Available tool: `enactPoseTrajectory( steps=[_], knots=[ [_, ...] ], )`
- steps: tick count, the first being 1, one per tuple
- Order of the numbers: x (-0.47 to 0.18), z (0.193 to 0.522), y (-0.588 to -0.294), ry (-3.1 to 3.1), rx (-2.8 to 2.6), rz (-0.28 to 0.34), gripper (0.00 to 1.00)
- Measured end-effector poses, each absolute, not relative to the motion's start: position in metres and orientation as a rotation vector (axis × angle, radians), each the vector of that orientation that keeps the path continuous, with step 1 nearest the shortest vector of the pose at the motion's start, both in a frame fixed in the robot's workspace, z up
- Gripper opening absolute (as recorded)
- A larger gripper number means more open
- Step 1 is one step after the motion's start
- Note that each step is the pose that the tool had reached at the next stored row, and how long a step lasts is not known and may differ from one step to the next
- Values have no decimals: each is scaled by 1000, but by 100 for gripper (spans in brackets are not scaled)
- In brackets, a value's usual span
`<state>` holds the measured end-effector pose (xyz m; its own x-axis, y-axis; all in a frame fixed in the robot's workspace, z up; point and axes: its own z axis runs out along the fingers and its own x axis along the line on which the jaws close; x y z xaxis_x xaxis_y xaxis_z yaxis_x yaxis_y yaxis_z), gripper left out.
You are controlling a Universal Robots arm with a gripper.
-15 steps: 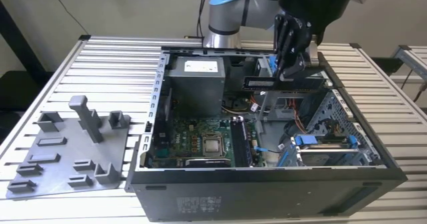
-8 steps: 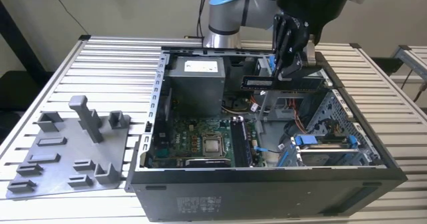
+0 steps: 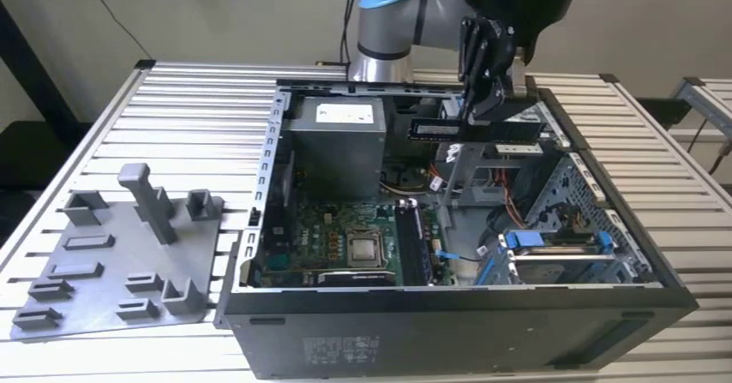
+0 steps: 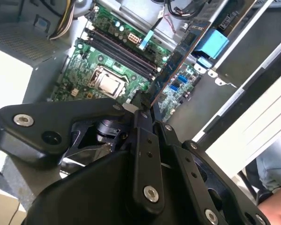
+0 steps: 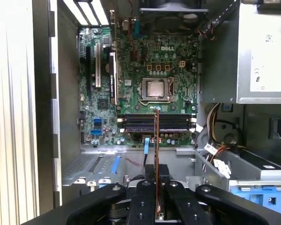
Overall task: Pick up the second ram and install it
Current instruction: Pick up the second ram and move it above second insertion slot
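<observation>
Pincer [image 3: 483, 116] grips second ram [image 3: 436, 129] above open computer case [image 3: 458, 313].

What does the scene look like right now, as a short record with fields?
gripper: jaws shut on the second ram
second ram: held in the air over the open computer case, not seated
motherboard: exposed, with the memory slots beside the processor socket
grey tray: on the slatted table, at the exterior view's left of the case
</observation>
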<state>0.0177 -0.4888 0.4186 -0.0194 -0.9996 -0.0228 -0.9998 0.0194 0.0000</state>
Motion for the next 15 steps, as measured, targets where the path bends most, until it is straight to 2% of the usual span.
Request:
enactPoseTrajectory(
  steps=[15],
  knots=[
    [7, 411, -440, 2231, -2188, 25, 14]
  ],
)
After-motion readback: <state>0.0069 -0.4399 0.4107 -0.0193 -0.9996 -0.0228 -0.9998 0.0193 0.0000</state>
